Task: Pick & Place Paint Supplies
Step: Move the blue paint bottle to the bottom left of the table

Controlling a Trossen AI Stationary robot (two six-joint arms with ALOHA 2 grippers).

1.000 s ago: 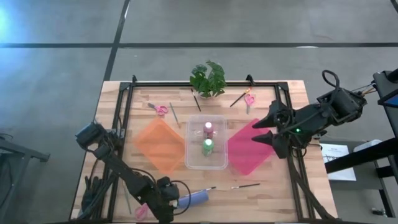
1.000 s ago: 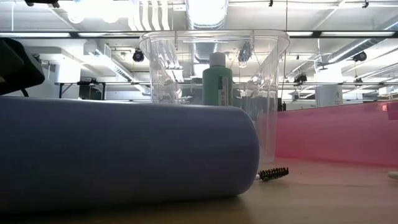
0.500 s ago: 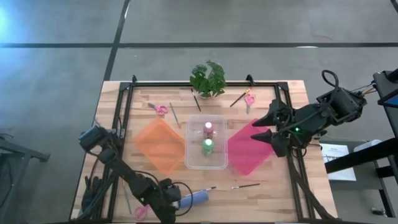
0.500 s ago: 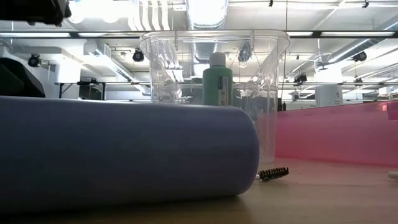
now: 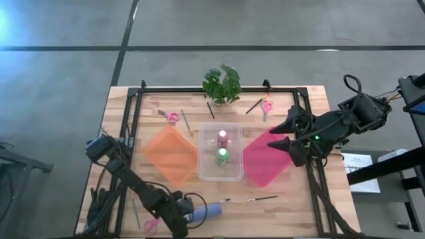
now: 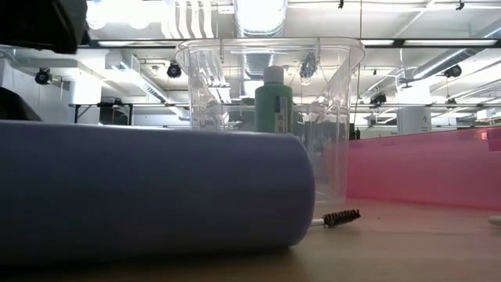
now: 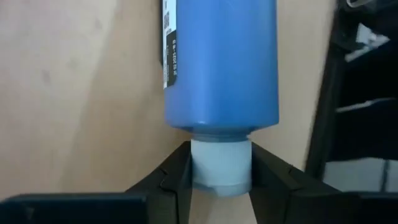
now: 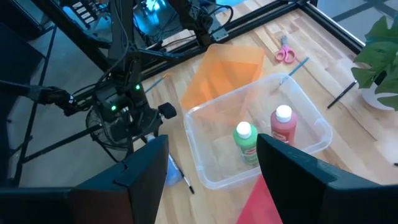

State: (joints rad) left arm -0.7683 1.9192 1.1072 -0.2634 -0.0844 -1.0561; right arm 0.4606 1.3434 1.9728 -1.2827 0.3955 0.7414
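Note:
A blue paint bottle (image 5: 209,212) (image 6: 149,196) lies on its side near the table's near edge, white cap toward my left gripper (image 5: 188,216) (image 7: 220,186), which is closed on that cap. My right gripper (image 5: 282,141) (image 8: 211,168) hangs open high over the pink mat (image 5: 267,157), holding nothing. A clear bin (image 5: 220,151) at the table's middle holds a pink bottle (image 5: 223,139) and a green bottle (image 5: 222,157), both upright. A thin brush (image 5: 222,202) lies beside the blue bottle. My left gripper pinches the blue bottle's white cap (image 7: 220,163) between its two fingers, one on each side. The fingers come slanting down from the near left, in line with the bottle's length. The bottle lies on its side with its body on the table (image 6: 391,251).
An orange mat (image 5: 171,155) lies left of the bin. Along the far side are pink scissors (image 5: 171,117) (image 5: 265,106), several brushes (image 5: 186,122) (image 5: 209,106) (image 5: 255,105) and a leafy plant (image 5: 222,83). Another brush (image 5: 262,198) lies near the front, and more pink scissors (image 5: 150,226) at the near left.
The blue bottle has slid a little along the table toward my left gripper, still lying on its side. The bristle end of the brush beside it has shifted with it. My right gripper has kept still.

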